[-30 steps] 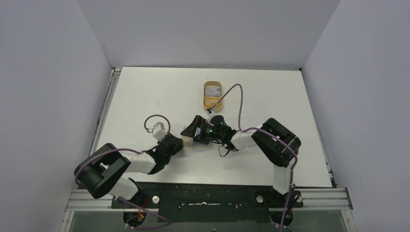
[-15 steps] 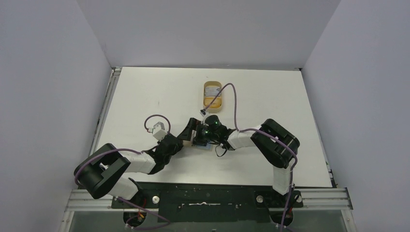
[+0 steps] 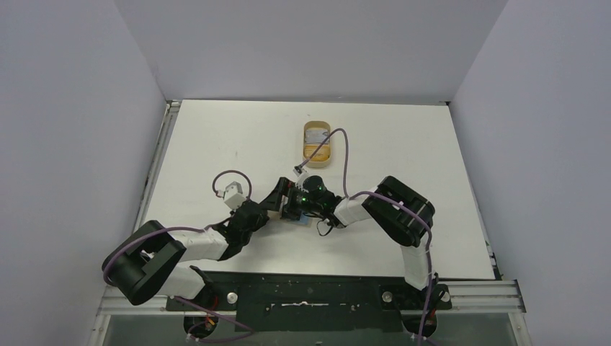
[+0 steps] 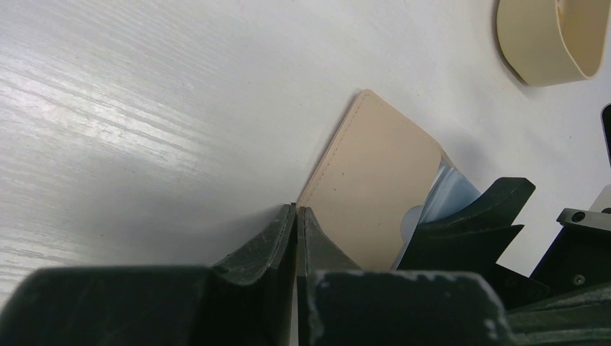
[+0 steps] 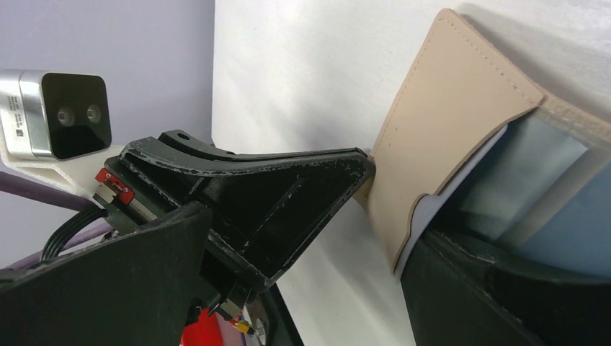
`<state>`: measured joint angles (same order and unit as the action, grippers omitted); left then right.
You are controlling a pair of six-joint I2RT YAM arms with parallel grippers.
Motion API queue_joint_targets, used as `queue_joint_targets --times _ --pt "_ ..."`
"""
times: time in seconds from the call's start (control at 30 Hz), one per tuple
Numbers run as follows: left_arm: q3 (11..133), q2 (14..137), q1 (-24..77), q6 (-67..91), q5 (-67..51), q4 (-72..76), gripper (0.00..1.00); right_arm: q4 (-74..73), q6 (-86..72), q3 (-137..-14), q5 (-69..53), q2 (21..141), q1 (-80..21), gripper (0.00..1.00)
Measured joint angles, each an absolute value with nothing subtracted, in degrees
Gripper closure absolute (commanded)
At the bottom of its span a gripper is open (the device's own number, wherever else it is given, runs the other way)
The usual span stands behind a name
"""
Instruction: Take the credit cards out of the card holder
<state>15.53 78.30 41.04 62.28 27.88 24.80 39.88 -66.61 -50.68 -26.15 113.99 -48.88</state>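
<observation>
The beige-tan card holder [image 4: 375, 173] lies flat on the white table [image 4: 144, 108], with a light blue credit card [image 4: 452, 189] showing in its open pocket. My left gripper [image 4: 296, 209] is shut, its tips touching the holder's near edge with nothing between them. My right gripper [image 5: 317, 238] stands wide open over the holder [image 5: 439, 137]. One right finger [image 5: 504, 295] rests on the pale blue card [image 5: 519, 180] at the pocket mouth. From above, both grippers [image 3: 277, 196] [image 3: 298, 203] meet over the holder [image 3: 292, 214], mostly hiding it.
An oval tan dish [image 3: 317, 143] with a raised rim stands behind the holder, also at the top right of the left wrist view [image 4: 547, 36]. The left wrist's camera [image 5: 54, 115] and its cable sit close beside my right gripper. Grey walls enclose the table.
My right gripper has slid left and nearer, further over the card holder and toward the left gripper. The left arm has shifted slightly; its gripper stays shut at the holder's edge.
</observation>
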Motion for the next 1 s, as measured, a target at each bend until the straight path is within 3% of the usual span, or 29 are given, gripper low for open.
queue_joint_targets --times 1.0 --pt "15.5 78.1 40.9 62.4 22.4 25.3 1.0 38.4 -65.0 -46.8 -28.7 109.9 -47.4 0.0"
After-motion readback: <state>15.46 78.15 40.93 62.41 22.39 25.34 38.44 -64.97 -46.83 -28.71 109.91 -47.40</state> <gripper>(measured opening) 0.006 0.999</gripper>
